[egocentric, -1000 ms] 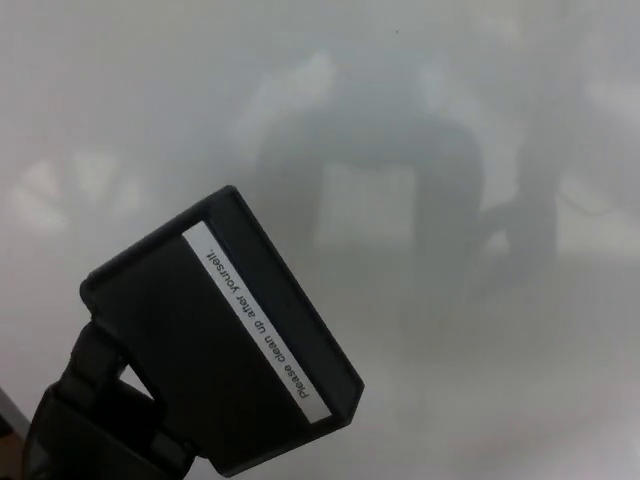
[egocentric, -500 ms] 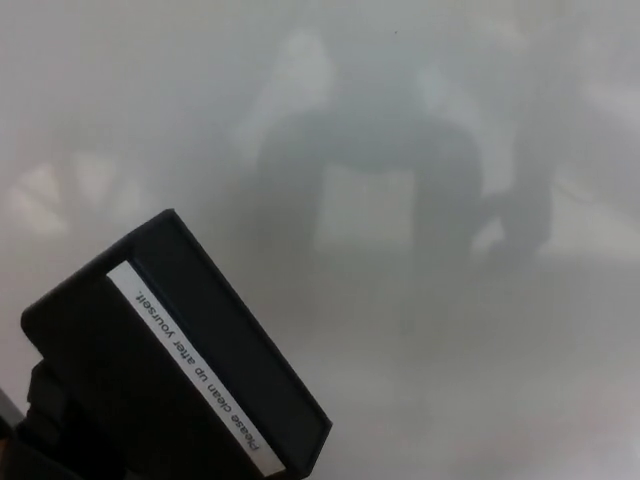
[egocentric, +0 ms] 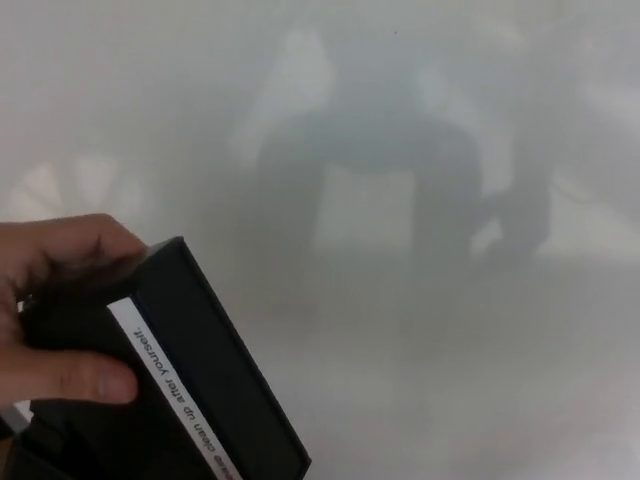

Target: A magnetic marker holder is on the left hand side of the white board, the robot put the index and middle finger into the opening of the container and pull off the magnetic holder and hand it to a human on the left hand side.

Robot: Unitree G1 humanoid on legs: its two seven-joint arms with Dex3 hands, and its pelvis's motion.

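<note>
The black magnetic marker holder [egocentric: 215, 345] is off the whiteboard [egocentric: 470, 390] and tilted at the lower left of the head view. A white label strip [egocentric: 165, 385] with printed text runs along it. A person's hand [egocentric: 55, 300] reaches in from the left edge and grips the holder's upper left end, thumb below and fingers over the top. A dark piece of my left hand [egocentric: 22, 450] shows under the holder at the bottom left corner; its hold is hidden. My right hand does not show.
The glossy whiteboard fills the picture and carries blurred dark reflections [egocentric: 370, 170] across its upper middle and right.
The holder has moved down and to the left, away from the middle of the picture. A person's hand has come in from the left and taken hold of its upper end.
</note>
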